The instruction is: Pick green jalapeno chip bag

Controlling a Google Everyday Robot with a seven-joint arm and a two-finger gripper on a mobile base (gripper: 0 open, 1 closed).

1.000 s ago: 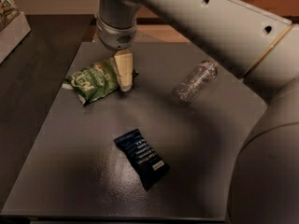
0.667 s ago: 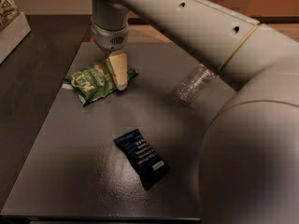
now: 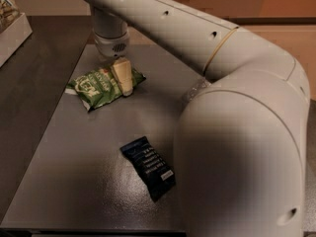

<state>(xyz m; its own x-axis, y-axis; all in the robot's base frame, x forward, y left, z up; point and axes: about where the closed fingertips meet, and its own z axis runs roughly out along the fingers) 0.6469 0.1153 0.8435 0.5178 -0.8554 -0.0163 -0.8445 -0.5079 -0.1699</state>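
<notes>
The green jalapeno chip bag (image 3: 98, 87) lies flat at the far left of the grey table (image 3: 69, 177), crinkly with white lettering. My gripper (image 3: 123, 79) hangs straight down from the arm's wrist (image 3: 111, 39) and is down at the bag's right end, at or just above its surface. Whether it touches the bag I cannot tell. The bag still lies on the table.
A flat dark navy bar wrapper (image 3: 148, 167) lies near the table's front middle. A clear plastic water bottle (image 3: 194, 89) shows only as a sliver behind my arm. My large white arm (image 3: 242, 147) fills the right side. A white shelf unit (image 3: 12, 28) stands far left.
My gripper has shifted slightly left over the bag's right end. My arm has swung closer to the camera and now covers most of the water bottle.
</notes>
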